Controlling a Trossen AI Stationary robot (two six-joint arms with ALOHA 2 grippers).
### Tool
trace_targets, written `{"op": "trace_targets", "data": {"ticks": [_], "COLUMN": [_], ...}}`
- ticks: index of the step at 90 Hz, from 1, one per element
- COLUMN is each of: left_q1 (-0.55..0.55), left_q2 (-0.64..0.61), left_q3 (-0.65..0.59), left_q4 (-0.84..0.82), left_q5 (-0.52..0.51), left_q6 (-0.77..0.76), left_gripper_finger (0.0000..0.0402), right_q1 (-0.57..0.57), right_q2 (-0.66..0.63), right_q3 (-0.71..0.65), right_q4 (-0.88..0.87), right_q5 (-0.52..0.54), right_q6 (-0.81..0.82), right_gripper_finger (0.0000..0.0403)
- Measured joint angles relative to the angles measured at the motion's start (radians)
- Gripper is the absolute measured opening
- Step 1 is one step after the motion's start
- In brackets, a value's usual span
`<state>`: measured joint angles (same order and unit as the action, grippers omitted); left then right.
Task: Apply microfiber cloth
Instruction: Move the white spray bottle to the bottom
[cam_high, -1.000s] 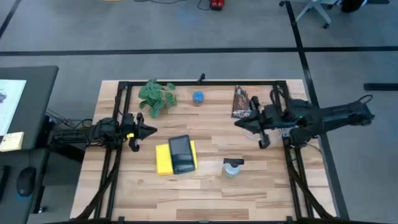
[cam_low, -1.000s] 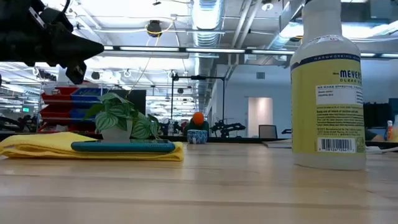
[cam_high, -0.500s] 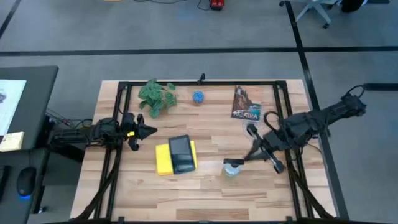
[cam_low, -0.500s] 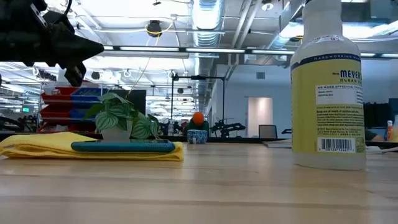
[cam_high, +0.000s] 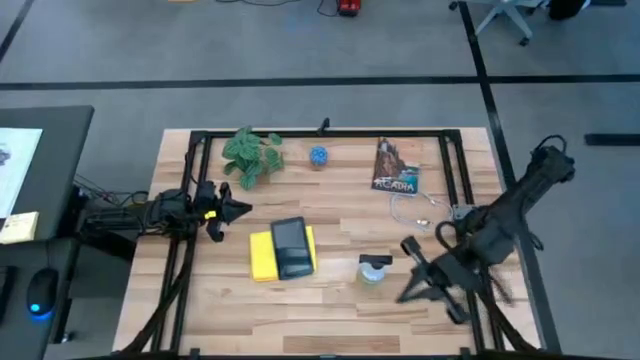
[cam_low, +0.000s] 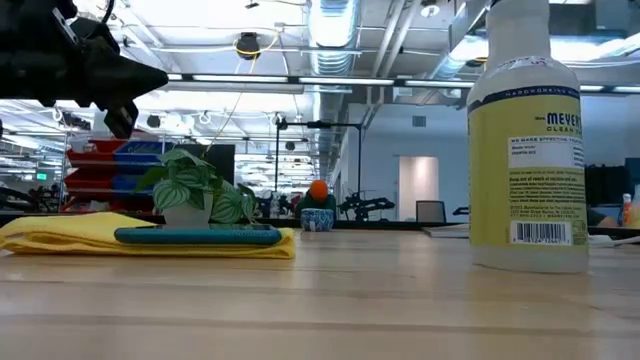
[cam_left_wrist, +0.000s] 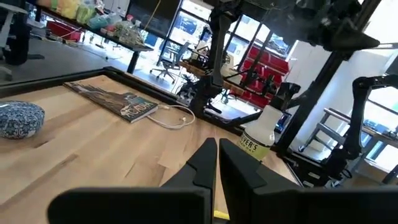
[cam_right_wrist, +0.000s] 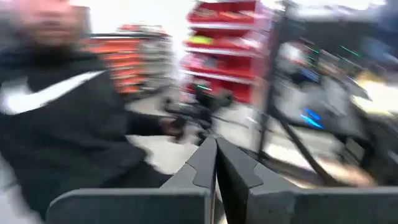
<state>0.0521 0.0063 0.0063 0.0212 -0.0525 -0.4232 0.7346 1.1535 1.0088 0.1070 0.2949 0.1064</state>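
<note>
One microfiber cloth (cam_high: 261, 255) lies flat, left of the table's centre, pinned beneath a dark tablet (cam_high: 291, 246). Soft and light, it is probably best pinched at its exposed left edge. Left gripper (cam_high: 243, 209) hovers near, fingers together; right gripper (cam_high: 405, 293), fingers together, hangs by the table's front-right.

Tablet (cam_high: 291, 246): flat, dark screen up, near the table's left-centre; edge-on in the low view, with a teal rim.
Spray bottle (cam_high: 373, 268): upright, right of the tablet and apart from it; in the low view, a yellow label with a barcode.
Potted plant (cam_high: 250, 155): green patterned leaves, at the far left of the table.
Blue ball (cam_high: 318, 156): small, near the far edge, right of the plant.
Booklet (cam_high: 396, 166): lies flat at the far right, dark cover.
White cable (cam_high: 412, 210): loose loop, just in front of the booklet.
Table (cam_high: 330, 310): light wood planks, black frame.
Person (cam_right_wrist: 62, 143): blurred, in a dark top with a white mark, seen in the right wrist view.
</note>
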Motion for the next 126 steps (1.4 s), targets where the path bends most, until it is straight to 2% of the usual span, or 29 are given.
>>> {"op": "trace_targets", "data": {"ticks": [24,32,65,78,107,116,126], "left_q1": [0.0,0.0,0.0,0.0,0.0,0.0,0.0], "left_q2": [0.0,0.0,0.0,0.0,0.0,0.0,0.0], "left_q3": [0.0,0.0,0.0,0.0,0.0,0.0,0.0], "left_q4": [0.0,0.0,-0.001,-0.001,-0.003,-0.003,-0.003], "left_q5": [0.0,0.0,-0.005,-0.005,-0.007,-0.008,-0.008], "left_q6": [0.0,0.0,0.002,0.002,0.002,0.001,0.001], "left_gripper_finger": [0.0,0.0,0.0,0.0,0.0,0.0,0.0], "right_q1": [0.092,0.12,0.113,0.096,0.032,0.009,-0.017], "right_q2": [-0.028,-0.027,0.037,0.049,0.089,0.116,0.145], "right_q3": [0.0,0.0,0.0,0.0,0.0,0.0,0.0], "right_q4": [-0.314,-0.41,-0.662,-0.688,-0.767,-0.731,-0.673], "right_q5": [0.274,0.329,0.331,0.331,0.331,0.332,0.334], "right_q6": [0.426,0.565,0.878,0.889,0.814,0.765,0.694], "right_gripper_finger": [0.0,0.0,0.0011,0.0066,0.0235,0.0261,0.0269]}}
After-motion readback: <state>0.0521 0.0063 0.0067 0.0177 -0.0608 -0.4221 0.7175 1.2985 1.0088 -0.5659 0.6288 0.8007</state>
